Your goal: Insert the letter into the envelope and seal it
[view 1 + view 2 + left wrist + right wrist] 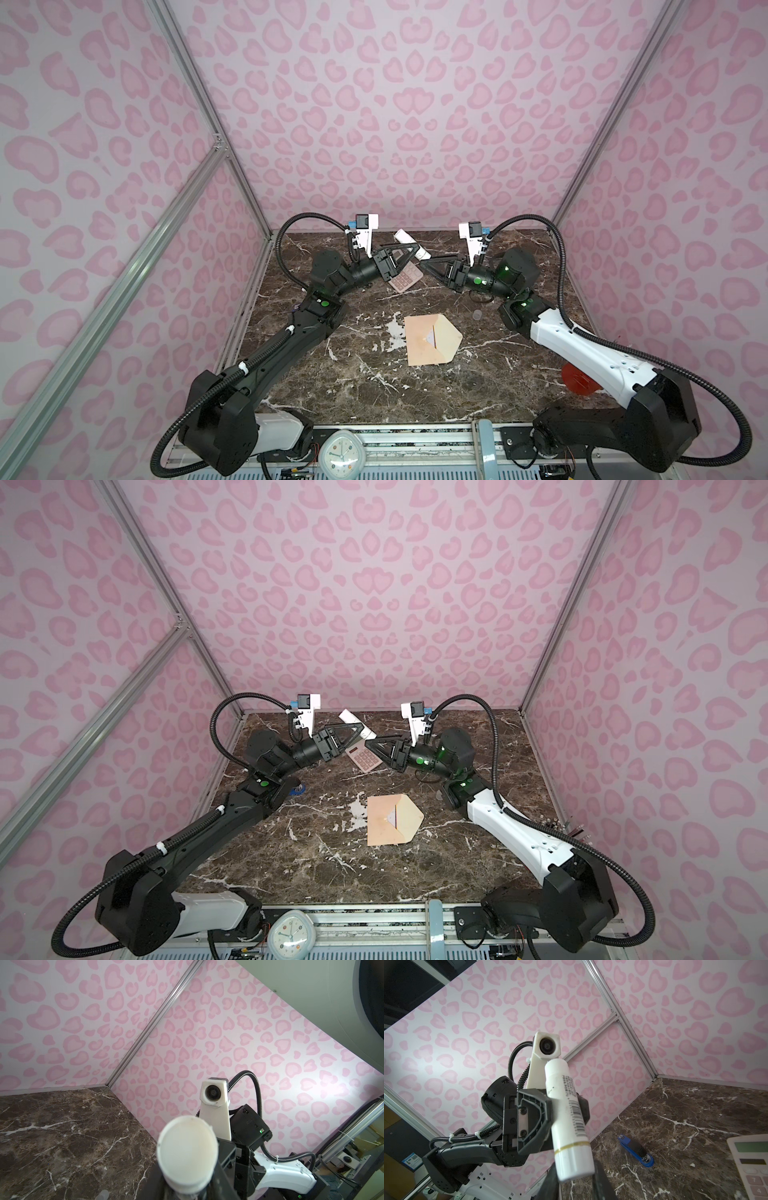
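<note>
Here's the envelope (pixel 419 351) lying flat in the middle of the bench (pixel 353 399). It's peach-beige with diagonal seams, and its paler cream pointed flap is folded open toward the right arm's side. At the mouth a sliver of the letter (pixel 430 338) peeks out, pale with a thin red edge, the rest tucked inside. Both arms are well apart from it, up at the back over the pink-keyed calculator (pixel 403 280), with a white glue stick (pixel 569 1105) between them. The left gripper (pixel 411 249) has its jaws clamped on the barrel (barcode label facing the right wrist camera). The right gripper (pixel 423 264) sits at the cap end, past the gold ring, with the cap between its jaws. Whether they pinch it or hang slack, I cannot tell
</note>
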Controlling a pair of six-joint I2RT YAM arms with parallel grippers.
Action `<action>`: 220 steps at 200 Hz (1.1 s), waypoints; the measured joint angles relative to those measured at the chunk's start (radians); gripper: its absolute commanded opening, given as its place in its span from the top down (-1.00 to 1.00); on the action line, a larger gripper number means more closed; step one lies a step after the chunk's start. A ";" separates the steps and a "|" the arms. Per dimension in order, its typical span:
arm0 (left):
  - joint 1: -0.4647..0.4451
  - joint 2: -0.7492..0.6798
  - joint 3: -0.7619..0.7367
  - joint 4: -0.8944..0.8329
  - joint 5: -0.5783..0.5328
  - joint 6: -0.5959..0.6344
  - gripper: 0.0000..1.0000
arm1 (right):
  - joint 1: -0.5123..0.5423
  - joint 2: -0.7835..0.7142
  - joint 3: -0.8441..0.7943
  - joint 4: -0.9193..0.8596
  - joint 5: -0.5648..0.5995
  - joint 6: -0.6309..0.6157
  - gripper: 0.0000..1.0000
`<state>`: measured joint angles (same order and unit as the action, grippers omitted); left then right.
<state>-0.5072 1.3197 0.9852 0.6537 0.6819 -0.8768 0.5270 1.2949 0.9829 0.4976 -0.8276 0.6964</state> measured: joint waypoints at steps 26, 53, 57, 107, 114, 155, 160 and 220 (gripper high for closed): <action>0.006 -0.002 0.048 -0.106 0.008 0.026 0.92 | 0.042 -0.064 0.024 -0.191 0.079 -0.270 -0.01; 0.015 0.010 0.154 -0.231 -0.041 0.088 0.92 | 0.096 -0.143 -0.035 -0.303 0.230 -0.528 -0.09; 0.016 0.013 0.169 -0.248 -0.047 0.096 0.92 | 0.105 -0.152 -0.048 -0.309 0.257 -0.553 -0.10; 0.015 0.078 0.351 -0.510 -0.110 0.190 0.92 | 0.260 -0.186 -0.139 -0.259 0.682 -0.825 -0.13; 0.014 0.085 0.370 -0.544 -0.120 0.198 0.93 | 0.282 -0.175 -0.140 -0.229 0.741 -0.851 -0.13; 0.005 0.121 0.450 -0.694 -0.174 0.235 0.92 | 0.349 -0.101 -0.140 -0.069 0.988 -0.934 -0.13; 0.004 0.125 0.459 -0.710 -0.179 0.241 0.92 | 0.349 -0.092 -0.138 -0.056 1.004 -0.941 -0.13; -0.002 0.167 0.520 -0.825 -0.193 0.245 0.92 | 0.356 0.008 -0.079 0.037 1.082 -0.961 0.02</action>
<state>-0.5091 1.4868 1.5051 -0.1711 0.4892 -0.6319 0.8825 1.3025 0.9043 0.5343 0.2543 -0.2649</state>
